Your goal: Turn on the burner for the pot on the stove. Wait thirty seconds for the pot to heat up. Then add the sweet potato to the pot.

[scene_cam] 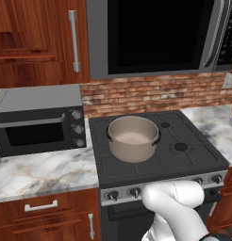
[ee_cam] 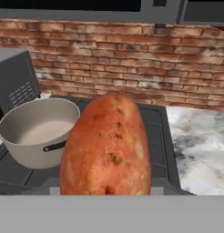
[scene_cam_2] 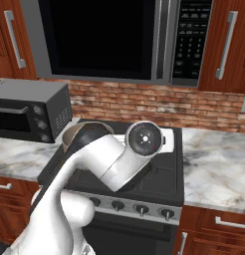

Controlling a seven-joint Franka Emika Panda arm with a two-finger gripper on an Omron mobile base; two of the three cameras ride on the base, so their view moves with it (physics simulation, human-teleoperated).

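Note:
The sweet potato (ee_cam: 107, 148), reddish-orange and oblong, looms close in the hand view and stands on end. It hides the fingertips of my gripper, which holds it in front of the stove (ee_cam: 161, 136). To its left and farther back is the pot (ee_cam: 36, 132), grey-beige with a pale, empty inside. The pot (scene_cam: 133, 139) sits on the left burner grate (scene_cam: 111, 164) of the stove (scene_cam: 188, 162). No flame shows around its base. My arm (scene_cam: 174, 200) rises in front of the knob strip, and my arm (scene_cam_2: 109, 159) covers most of the pot (scene_cam_2: 69, 133).
A grey toaster oven (scene_cam: 40, 124) stands on the marble counter left of the stove. A microwave (scene_cam: 155, 37) hangs above it, against a brick wall. Black knobs (scene_cam: 135, 191) line the steel front strip. Marble counter (ee_cam: 202, 145) extends to the right.

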